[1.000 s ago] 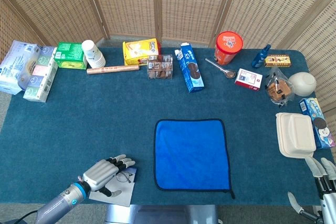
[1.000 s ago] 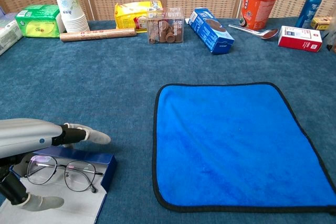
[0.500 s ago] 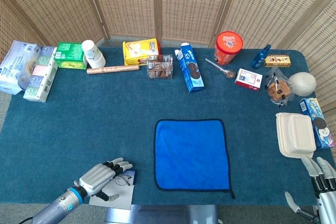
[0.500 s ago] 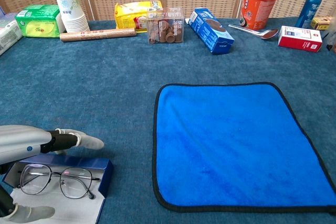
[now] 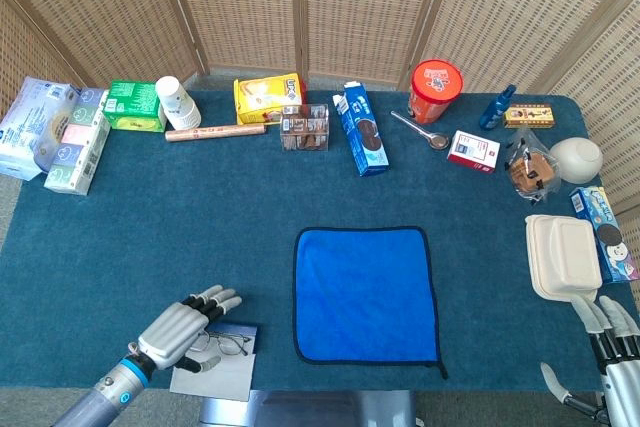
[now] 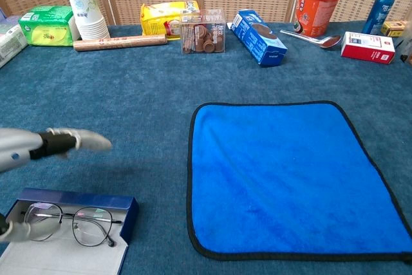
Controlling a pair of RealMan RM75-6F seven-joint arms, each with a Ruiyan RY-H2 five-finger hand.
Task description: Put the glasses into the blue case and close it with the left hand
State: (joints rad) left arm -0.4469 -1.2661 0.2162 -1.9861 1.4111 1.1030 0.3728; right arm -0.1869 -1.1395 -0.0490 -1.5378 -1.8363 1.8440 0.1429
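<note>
The blue case [image 6: 77, 199] lies open at the near left of the table, its grey lining [image 6: 71, 259] facing up. Thin wire-rimmed glasses [image 6: 67, 218] rest inside it, lenses up. My left hand [image 6: 67, 141] hovers above and behind the case with fingers spread, holding nothing; it looks blurred in the chest view. From the head view the left hand [image 5: 183, 322] partly covers the case [image 5: 240, 331] and the glasses [image 5: 228, 343]. My right hand [image 5: 610, 342] stays at the near right corner, fingers apart and empty.
A blue cloth [image 5: 365, 294] lies flat right of the case. Boxes, a paper cup stack [image 5: 176, 102], a red tub [image 5: 435, 90], a spoon and a spray bottle line the far edge. A white clamshell box [image 5: 562, 256] sits near my right hand.
My left hand has let go of the glasses and lifted up and away from them; they now lie in the open case. The right hand edged slightly further into view.
</note>
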